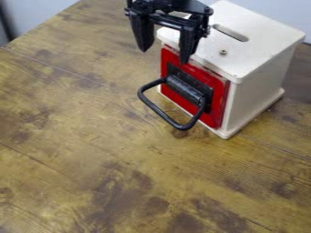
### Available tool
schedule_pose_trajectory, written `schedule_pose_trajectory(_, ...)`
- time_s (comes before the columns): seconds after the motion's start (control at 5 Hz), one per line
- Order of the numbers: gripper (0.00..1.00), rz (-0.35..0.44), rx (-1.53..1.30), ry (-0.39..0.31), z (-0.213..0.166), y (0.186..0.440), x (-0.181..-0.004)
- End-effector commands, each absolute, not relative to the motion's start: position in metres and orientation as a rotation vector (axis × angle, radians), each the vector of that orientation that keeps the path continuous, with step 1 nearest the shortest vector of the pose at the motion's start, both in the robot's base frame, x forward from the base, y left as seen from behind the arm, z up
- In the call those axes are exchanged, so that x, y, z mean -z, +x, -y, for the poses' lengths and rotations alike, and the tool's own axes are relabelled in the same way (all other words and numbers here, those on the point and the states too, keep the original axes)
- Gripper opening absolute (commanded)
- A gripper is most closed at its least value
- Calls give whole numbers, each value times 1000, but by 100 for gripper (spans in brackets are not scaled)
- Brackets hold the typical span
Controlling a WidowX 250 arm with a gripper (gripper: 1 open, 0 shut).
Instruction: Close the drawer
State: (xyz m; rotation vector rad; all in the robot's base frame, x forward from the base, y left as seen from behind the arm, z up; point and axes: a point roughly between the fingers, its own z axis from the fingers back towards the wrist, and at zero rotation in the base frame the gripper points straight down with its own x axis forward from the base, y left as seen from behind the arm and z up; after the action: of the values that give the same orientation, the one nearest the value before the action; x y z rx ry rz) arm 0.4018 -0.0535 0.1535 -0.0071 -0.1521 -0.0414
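Claw (166, 44) hangs spread and empty above the red box-shaped drawer (195, 86); it could snag that black wire loop handle (169, 106) on any careless drop.

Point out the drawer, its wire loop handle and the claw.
drawer (206, 91): camera view, red front face.
wire loop handle (155, 107): camera view, left side of the black loop.
claw (166, 41): camera view, midway between its fingertips.

— Where does the single view look from?
— From above and in front, tilted down across the worn brown wooden bench (85, 136), at middling range.
— What fills it?
— Mostly bench; the pale wooden cube casing (255, 55) sits upper right, the black gripper (169, 38) enters from the top edge.
— Any second view?
— None, so nothing is shared.
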Motion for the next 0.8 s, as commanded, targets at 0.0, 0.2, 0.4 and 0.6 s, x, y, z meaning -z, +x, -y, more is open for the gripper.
schedule_pose_trajectory(0.0, 100, 185, 37, -14, 34, 407, -166)
schedule_pose_trajectory(0.2, 100, 165, 85, -12, 38, 405, -158)
schedule_pose_trajectory(0.4, 100, 156, 125, -14, 45, 401, -153)
schedule_pose_trajectory(0.6, 100, 155, 149, -14, 39, 403, -150)
